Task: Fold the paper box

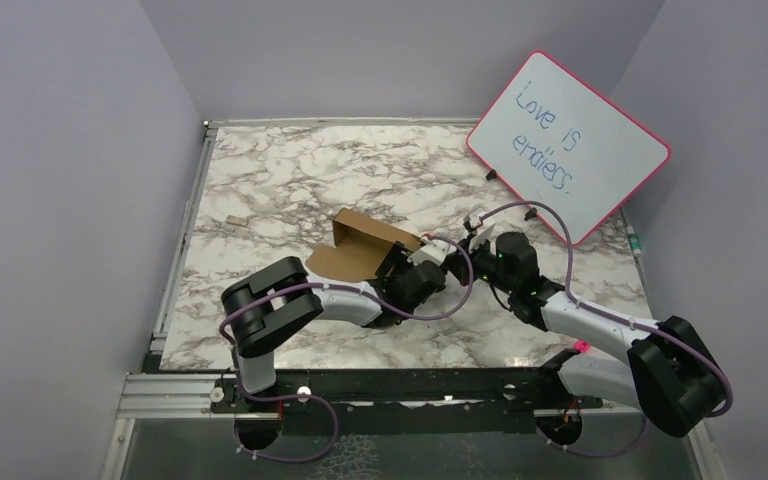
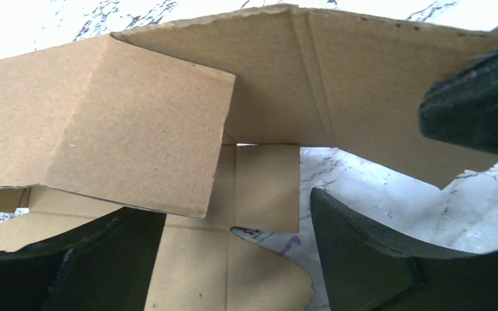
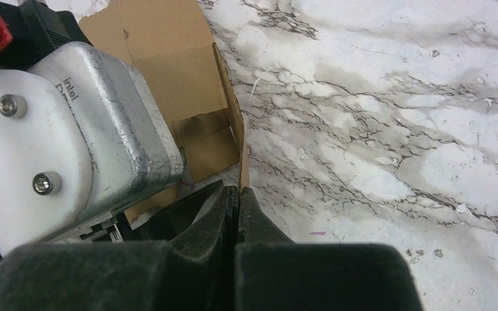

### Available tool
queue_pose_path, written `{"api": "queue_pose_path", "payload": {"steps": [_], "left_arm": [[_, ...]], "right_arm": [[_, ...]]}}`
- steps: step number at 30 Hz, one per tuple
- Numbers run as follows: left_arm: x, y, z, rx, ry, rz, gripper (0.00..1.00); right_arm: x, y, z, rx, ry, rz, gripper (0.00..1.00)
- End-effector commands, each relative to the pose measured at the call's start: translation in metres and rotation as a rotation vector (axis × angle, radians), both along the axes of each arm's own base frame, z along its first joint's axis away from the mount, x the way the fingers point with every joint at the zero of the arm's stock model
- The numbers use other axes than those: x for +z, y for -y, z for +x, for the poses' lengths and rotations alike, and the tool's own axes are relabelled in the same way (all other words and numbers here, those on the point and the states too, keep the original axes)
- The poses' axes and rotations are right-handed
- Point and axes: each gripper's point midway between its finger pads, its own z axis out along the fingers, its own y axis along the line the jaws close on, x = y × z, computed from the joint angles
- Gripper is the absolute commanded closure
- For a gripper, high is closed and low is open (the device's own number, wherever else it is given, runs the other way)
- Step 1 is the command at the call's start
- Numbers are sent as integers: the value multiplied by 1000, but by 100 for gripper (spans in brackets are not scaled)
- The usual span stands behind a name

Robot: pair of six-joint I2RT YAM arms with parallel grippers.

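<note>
The paper box is a brown die-cut sheet, partly folded, with one wall standing, in the middle of the marble table. In the left wrist view the box fills the frame, with raised panels over a flat base. My left gripper is open and straddles the flat base panel; its fingers touch nothing I can see. It also shows in the top view. My right gripper is shut on the near edge of an upright box wall. It shows in the top view, and its finger shows in the left wrist view.
A pink-framed whiteboard leans against the back right wall. A tiny tan scrap lies at the left. A marker lies by the table's right edge. The left wrist's camera housing is close beside my right gripper.
</note>
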Motion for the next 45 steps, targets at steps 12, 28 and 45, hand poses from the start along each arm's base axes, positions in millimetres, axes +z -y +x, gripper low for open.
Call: {"api": "queue_pose_path", "payload": {"steps": [12, 28, 45], "left_arm": [[37, -20, 7, 47, 48, -82, 39], [19, -42, 15, 71, -57, -232, 35], [2, -45, 10, 51, -140, -323, 37]], "right_arm": [[5, -7, -3, 62, 31, 17, 99], [6, -13, -10, 109, 40, 39, 96], [25, 25, 19, -159, 94, -24, 65]]}}
